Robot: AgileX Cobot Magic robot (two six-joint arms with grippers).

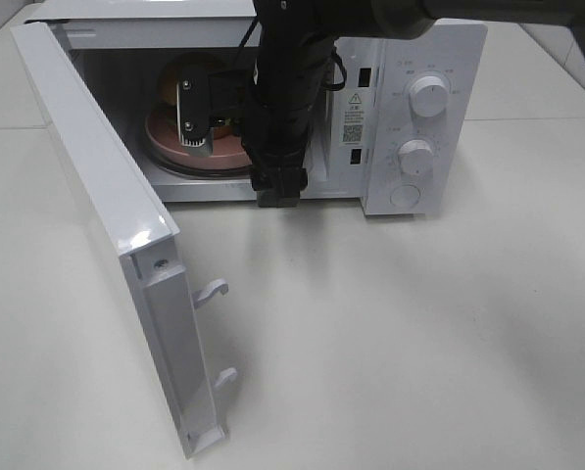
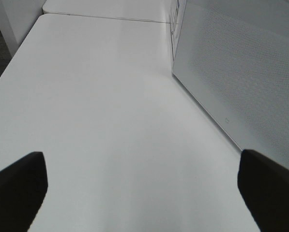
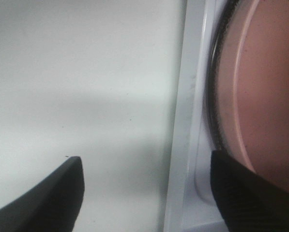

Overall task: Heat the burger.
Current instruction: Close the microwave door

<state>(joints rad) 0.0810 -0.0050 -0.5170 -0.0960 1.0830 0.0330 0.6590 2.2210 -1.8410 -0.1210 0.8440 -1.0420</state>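
Burger (image 1: 177,78) sits on a pink plate (image 1: 163,135) inside the microwave (image 1: 459,59), door (image 1: 96,176) wide open. The right gripper (image 3: 146,166) hovers at the cavity's front sill, jaws apart, gripping nothing, one finger over the plate's rim. The left gripper (image 2: 142,162) is spread empty over the table (image 2: 100,96) beside the microwave. A warning label (image 1: 354,113) with a triangle and square code is too small to read.

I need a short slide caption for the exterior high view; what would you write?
Right arm at the open microwave, with the burger on a pink plate inside.
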